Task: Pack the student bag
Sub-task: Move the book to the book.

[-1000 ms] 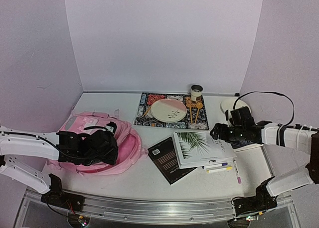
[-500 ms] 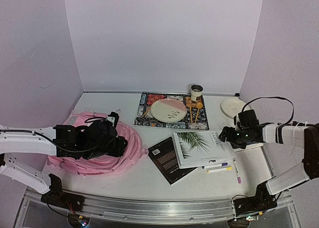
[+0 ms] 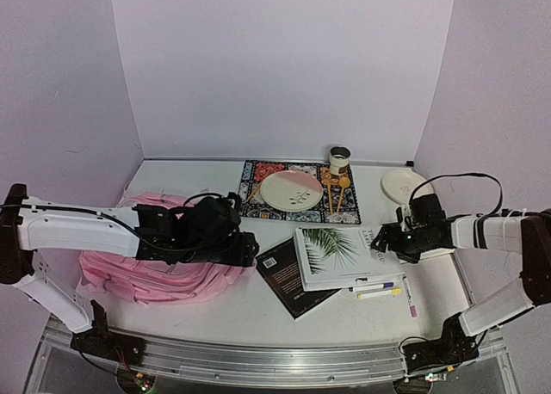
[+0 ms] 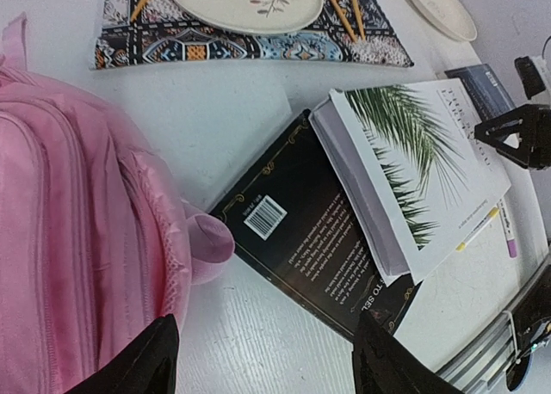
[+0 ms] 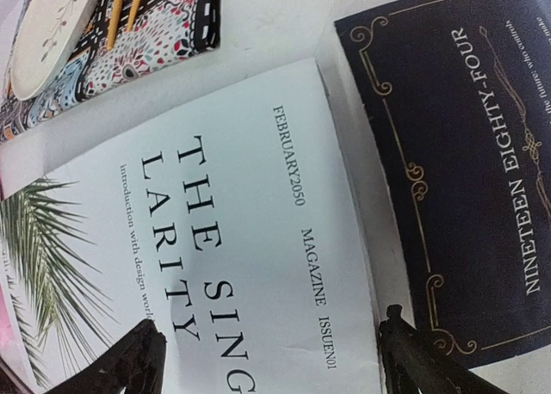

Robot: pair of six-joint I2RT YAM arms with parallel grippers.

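The pink student bag lies slumped flat at the left of the table, and its zipped side fills the left part of the left wrist view. My left gripper is open at the bag's right edge, its jaws spread over bare table between the bag and a black book. It holds nothing. My right gripper is open, hanging low over the right part of a white magazine with a palm leaf, fingers either side. A dark blue book lies just right of the magazine.
A patterned placemat at the back carries a plate and chopsticks, with a cup behind. A small white dish sits at the back right. Pens lie in front of the magazine.
My left gripper has opened, let go of the bag and moved right toward the black book. The bag has sunk flatter. My right gripper has shifted slightly left over the magazine.
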